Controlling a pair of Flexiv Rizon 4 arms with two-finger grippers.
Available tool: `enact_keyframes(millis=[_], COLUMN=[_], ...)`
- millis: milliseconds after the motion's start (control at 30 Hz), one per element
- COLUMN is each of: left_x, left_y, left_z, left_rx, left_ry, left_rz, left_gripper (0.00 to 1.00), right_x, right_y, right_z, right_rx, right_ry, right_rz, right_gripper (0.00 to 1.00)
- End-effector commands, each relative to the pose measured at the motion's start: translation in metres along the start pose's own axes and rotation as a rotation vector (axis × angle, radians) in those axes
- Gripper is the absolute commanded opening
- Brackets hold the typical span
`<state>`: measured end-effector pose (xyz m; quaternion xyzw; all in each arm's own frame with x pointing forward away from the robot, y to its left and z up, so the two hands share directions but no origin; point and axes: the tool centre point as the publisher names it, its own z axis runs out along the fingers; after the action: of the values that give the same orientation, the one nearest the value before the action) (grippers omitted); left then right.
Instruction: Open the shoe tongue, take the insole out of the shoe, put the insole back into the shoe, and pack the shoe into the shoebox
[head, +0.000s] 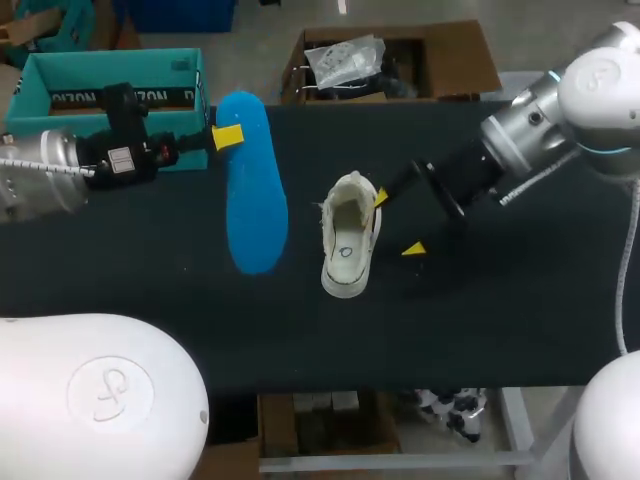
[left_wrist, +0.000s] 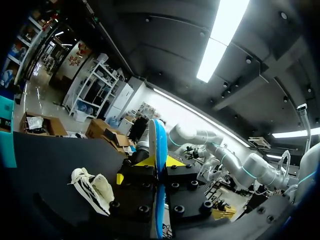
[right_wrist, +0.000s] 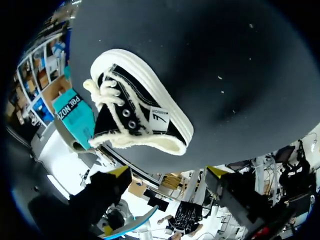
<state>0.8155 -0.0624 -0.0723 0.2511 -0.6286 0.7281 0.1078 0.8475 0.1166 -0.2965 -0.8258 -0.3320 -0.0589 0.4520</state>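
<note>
We count one insole (head: 250, 190), clamped in our left gripper (head: 228, 137) near the table's (head: 500, 330) far edge, one shoe (head: 350, 240) mid-table, and one shoebox (head: 110, 58) at the far-left corner. Our right gripper (head: 397, 223) stands wide beside the shoe.

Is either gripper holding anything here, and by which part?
Left gripper pinches the blue insole near its far end. Right gripper is open beside the shoe, holding nothing.
</note>
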Motion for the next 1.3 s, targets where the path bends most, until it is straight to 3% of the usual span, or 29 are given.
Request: enact_keyframes(millis=[33, 333, 467, 600, 667, 800, 1100, 1300], left_x=[0.001, 0.001, 0.001, 0.001, -0.001, -0.006, -0.007, -0.013], left_y=[0.000, 0.000, 0.000, 0.002, 0.006, 0.018, 0.042, 0.056], left_z=[0.001, 0.001, 0.001, 0.003, 0.006, 0.016, 0.043, 0.059], left_rx=[0.002, 0.002, 0.002, 0.005, 0.024, 0.048, 0.070, 0.091], left_ry=[-0.005, -0.005, -0.005, 0.014, 0.019, 0.053, 0.154, 0.214], left_rz=[0.000, 0.000, 0.000, 0.001, 0.041, 0.130, 0.383, 0.433], left_gripper=[0.00, 0.00, 0.00, 0.00, 0.00, 0.00, 0.00, 0.00], right_x=[-0.009, -0.009, 0.009, 0.013, 0.014, 0.012, 0.006, 0.010], right_y=[0.002, 0.002, 0.004, -0.004, -0.010, -0.023, -0.035, -0.042], right_z=[-0.005, -0.005, -0.004, 0.000, 0.003, 0.004, 0.014, 0.026], right_rx=[0.113, 0.113, 0.138, 0.189, 0.202, 0.297, 0.344, 0.359], right_ry=[0.088, 0.088, 0.072, 0.087, 0.103, 0.134, 0.156, 0.162], right_rz=[0.248, 0.248, 0.368, 0.423, 0.479, 0.459, 0.585, 0.592], right_gripper=[1.00, 1.00, 1.00, 1.00, 1.00, 1.00, 1.00, 1.00])
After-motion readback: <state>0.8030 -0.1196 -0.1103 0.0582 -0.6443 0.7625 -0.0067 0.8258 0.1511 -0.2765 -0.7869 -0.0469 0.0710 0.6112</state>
